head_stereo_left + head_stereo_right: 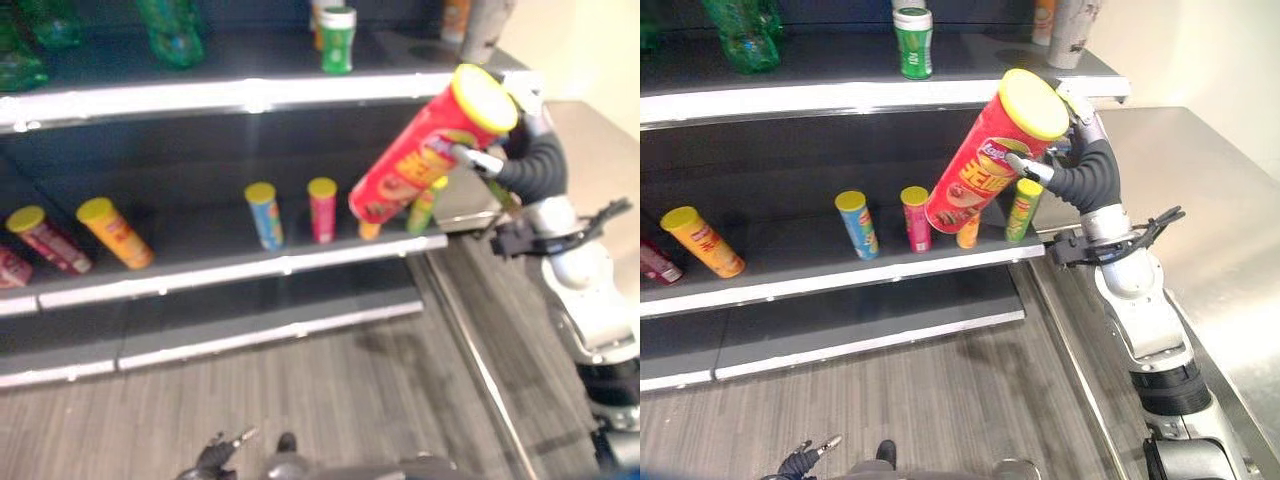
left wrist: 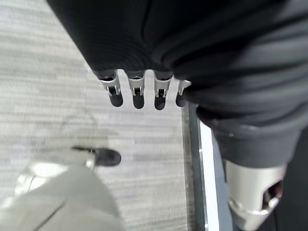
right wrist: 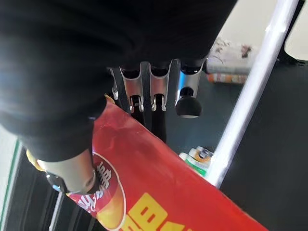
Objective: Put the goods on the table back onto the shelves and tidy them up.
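Right wrist view puts us right up against the right robot hand (image 3: pixel 144 91), and we see its fingers (image 3: pixel 137 98) and thumb (image 3: pixel 72 175) curled round a big red canister (image 3: pixel 159 187), pinching it firmly. Pulling back to the eye views, we find that right robot hand (image 1: pixel 1080 150) raised in front of the shelves, the red canister (image 1: pixel 985 165) tilted, its yellow lid (image 1: pixel 1033 103) up toward the top shelf's edge and its base hanging down over the middle shelf (image 1: pixel 840 270). Just behind and below that base we spot a small green canister (image 1: pixel 1021 208) and an orange one (image 1: pixel 968 232), partly hidden. Further along the middle shelf we count a pink canister (image 1: pixel 915 218) and a blue one (image 1: pixel 856 223), both upright and near each other, then an orange canister (image 1: pixel 702 240) standing upright well apart from them. On the top shelf (image 1: pixel 840 95) a green can (image 1: pixel 913 42) stands near the front edge, with a green bottle (image 1: pixel 745 35) further left. Beside the shelves sits the steel tabletop (image 1: pixel 1200 190). Down low, we catch the left robot hand (image 2: pixel 139 91) hanging above the grey floor (image 2: pixel 48 72), its fingers straight and holding nothing.
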`<state>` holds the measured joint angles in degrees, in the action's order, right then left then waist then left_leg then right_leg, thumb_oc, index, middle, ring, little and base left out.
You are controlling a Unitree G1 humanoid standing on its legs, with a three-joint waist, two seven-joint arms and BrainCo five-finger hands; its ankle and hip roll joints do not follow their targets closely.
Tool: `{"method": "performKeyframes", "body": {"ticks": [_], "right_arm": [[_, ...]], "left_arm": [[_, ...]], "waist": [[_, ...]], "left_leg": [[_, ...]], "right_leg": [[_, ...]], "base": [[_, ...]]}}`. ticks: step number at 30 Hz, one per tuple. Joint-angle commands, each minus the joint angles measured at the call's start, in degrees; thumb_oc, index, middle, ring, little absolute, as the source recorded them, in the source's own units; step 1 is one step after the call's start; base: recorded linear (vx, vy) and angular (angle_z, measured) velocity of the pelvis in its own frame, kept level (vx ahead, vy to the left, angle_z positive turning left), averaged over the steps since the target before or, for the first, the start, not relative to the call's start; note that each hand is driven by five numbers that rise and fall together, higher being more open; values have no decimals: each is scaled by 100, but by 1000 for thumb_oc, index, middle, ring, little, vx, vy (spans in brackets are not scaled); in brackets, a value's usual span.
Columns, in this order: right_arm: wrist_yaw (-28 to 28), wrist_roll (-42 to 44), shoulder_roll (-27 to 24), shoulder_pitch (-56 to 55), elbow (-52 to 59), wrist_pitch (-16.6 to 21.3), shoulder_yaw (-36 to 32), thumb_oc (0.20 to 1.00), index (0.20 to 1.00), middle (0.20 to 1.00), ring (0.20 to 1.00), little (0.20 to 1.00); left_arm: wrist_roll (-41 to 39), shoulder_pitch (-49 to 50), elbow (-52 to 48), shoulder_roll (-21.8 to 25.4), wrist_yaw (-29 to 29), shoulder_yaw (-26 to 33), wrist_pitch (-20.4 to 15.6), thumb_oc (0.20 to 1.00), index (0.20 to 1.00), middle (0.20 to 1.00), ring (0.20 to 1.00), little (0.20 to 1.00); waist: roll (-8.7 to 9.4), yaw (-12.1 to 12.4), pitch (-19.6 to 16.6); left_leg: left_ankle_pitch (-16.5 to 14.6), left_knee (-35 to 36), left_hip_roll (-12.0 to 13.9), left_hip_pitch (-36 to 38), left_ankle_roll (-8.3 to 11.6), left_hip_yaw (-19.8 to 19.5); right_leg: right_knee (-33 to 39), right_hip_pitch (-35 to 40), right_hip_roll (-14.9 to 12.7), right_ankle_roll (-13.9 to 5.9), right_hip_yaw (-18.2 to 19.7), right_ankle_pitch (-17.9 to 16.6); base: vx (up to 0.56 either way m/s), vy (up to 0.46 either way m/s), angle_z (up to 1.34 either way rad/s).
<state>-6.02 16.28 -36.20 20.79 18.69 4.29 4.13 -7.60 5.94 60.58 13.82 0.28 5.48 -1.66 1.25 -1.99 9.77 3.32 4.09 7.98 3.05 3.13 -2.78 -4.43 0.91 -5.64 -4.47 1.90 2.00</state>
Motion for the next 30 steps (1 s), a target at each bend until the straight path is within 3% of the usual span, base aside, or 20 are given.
{"method": "performKeyframes", "body": {"ticks": [1, 2, 4, 5, 10, 11, 12, 13, 16, 17, 18, 19, 22, 25, 27, 30], "right_arm": [[-58, -19, -108, 498, 314, 367, -179, 200, 200, 200, 200, 200], [-58, -19, -108, 497, 314, 367, -177, 200, 200, 200, 200, 200], [37, -281, -187, 639, 226, 357, 134, 200, 200, 200, 200, 200], [78, -377, -197, 707, 237, 319, 245, 200, 200, 200, 200, 200], [77, -378, -197, 710, 237, 318, 247, 200, 200, 200, 200, 200], [233, -451, -162, 794, 358, 301, 554, 200, 200, 200, 200, 200], [233, -452, -163, 792, 362, 298, 557, 200, 200, 200, 200, 200], [486, -644, -257, 851, 273, 256, 916, 200, 200, 200, 200, 200], [564, -558, -162, 900, 214, 254, 1063, 200, 200, 200, 200, 200], [564, -558, -162, 902, 212, 255, 1065, 200, 200, 200, 200, 200], [557, -545, -192, 924, 138, 229, 1150, 200, 200, 200, 200, 200], [549, -556, -182, 919, 87, 200, 1182, 200, 200, 200, 200, 200], [549, -613, -183, 881, 74, 119, 1180, 200, 200, 200, 200, 200], [578, -656, -98, 806, 64, 62, 1090, 200, 200, 200, 200, 200], [536, -750, -50, 858, 44, 45, 1006, 200, 200, 200, 200, 200], [556, -799, 136, 904, 46, -5, 942, 200, 200, 200, 200, 200]], "left_arm": [[141, -16, -114, 62, 38, -234, -89, 1000, 1000, 1000, 1000, 1000], [141, -13, -115, 61, 38, -233, -88, 1000, 1000, 1000, 1000, 1000], [91, 38, -282, 40, 44, -201, -48, 1000, 1000, 1000, 1000, 1000], [74, 61, -336, 24, 46, -173, -37, 1000, 1000, 1000, 1000, 1000], [74, 62, -338, 22, 46, -171, -36, 1000, 1000, 1000, 1000, 1000], [-28, 104, -497, -81, 46, -62, -22, 1000, 1000, 1000, 1000, 1000], [-28, 108, -501, -83, 46, -60, -20, 1000, 1000, 1000, 1000, 1000], [-123, 165, -597, -174, 24, 117, 8, 1000, 1000, 1000, 1000, 1000], [-89, 140, -493, -84, 40, 117, 23, 1000, 1000, 1000, 1000, 1000], [-89, 140, -492, -85, 39, 118, 22, 1000, 1000, 1000, 1000, 1000], [-50, 111, -459, -54, 30, 110, 35, 1000, 1000, 1000, 1000, 1000], [-28, 107, -462, -50, 14, 112, 48, 1000, 1000, 1000, 1000, 1000], [53, 137, -550, -35, -19, 147, 68, 1000, 1000, 1000, 1000, 1000], [147, 42, -452, 45, 4, 77, 52, 1000, 1000, 1000, 1000, 1000], [203, -89, -424, 182, -4, -95, 28, 1000, 1000, 1000, 1000, 1000], [257, -162, -515, 370, 11, -185, -8, 1000, 1000, 1000, 1000, 1000]], "waist": [[144, 33, -191], [140, 30, -186], [233, 61, -135], [256, 91, -133], [255, 91, -126], [221, 166, -81], [217, 159, -66], [150, 281, -48], [206, 293, -101], [200, 294, -89], [201, 249, -94], [168, 242, -83], [12, 276, -162], [-139, 241, -332], [-251, 239, -325], [-320, 333, -218]], "left_leg": [[-547, 91, -628, 215, -197, 352], [-554, 91, -624, 225, -197, 349], [-546, 91, -832, 241, -269, 286], [-530, 91, -830, 283, -272, 267], [-532, 91, -829, 291, -272, 268], [-307, 91, -752, 390, -248, 308], [-311, 91, -749, 409, -247, 301], [-284, -157, -369, 250, -274, 368], [-209, 91, 136, 99, -339, 432], [-218, 91, 143, 117, -335, 433], [-140, 91, 534, 19, -314, 493], [-85, 91, 706, -20, -277, 475], [8, 91, 930, -196, -108, 337], [-187, 91, 888, -107, 34, 410], [-191, 91, 681, -59, 141, 464], [-360, 91, 255, 43, 98, 436]], "right_leg": [[408, -292, 457, 234, -264, -773], [408, -282, 461, 234, -267, -768], [712, -247, 812, 321, -426, -683], [781, -200, 845, 337, -369, -657], [784, -191, 847, 337, -368, -658], [936, -70, 797, 353, -422, -680], [939, -47, 800, 354, -429, -677], [943, 61, 595, 337, -464, -578], [943, -11, 382, 262, -434, -574], [943, 6, 389, 265, -434, -569], [943, -8, 194, 209, -453, -649], [943, 42, 129, 204, -431, -663], [943, 172, -67, 253, -367, -692], [943, 193, -391, 347, -453, -675], [943, 213, -728, 368, -602, -736], [943, 135, -1079, 396, -572, -792]], "base": [[-13, 32, 69], [-2, 20, 34], [13, -4, -9], [0, 0, 0], [14, -13, 4], [45, -42, 3], [96, -34, 3], [55, 27, 10], [40, 94, 29], [73, 226, 49], [104, 259, 43], [138, 352, 41], [130, 337, 30], [145, 411, 10], [138, 485, 23], [105, 457, 6]]}}
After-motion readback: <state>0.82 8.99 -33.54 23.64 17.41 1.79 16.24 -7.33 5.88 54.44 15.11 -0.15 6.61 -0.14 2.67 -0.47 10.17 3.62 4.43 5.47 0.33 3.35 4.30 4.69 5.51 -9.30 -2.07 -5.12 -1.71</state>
